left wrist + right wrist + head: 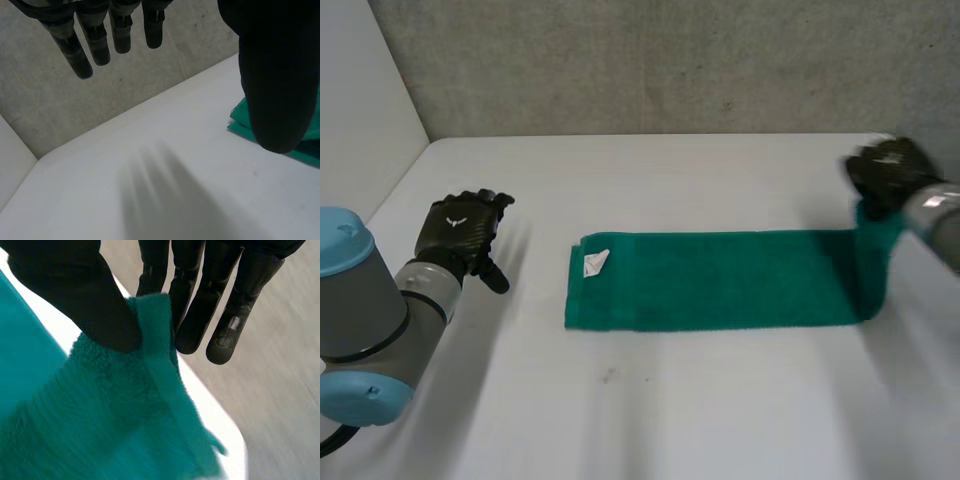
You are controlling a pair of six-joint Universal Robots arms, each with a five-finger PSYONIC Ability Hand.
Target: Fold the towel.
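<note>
A green towel (710,280) lies as a long strip across the middle of the white table (650,420), with a white label (595,263) near its left end. My right hand (885,175) holds the towel's right end lifted off the table. In the right wrist view the thumb (80,295) pinches the towel's hem (155,355) against the fingers (200,315). My left hand (465,228) hovers over bare table to the left of the towel, fingers (95,40) straight and apart from the thumb (277,85). A towel corner (240,122) shows beside that thumb.
A grey wall (670,60) runs along the table's far edge. A white side panel (360,110) stands at the left. The table's right edge (227,430) lies just beyond the lifted towel end. Bare table stretches in front of the towel.
</note>
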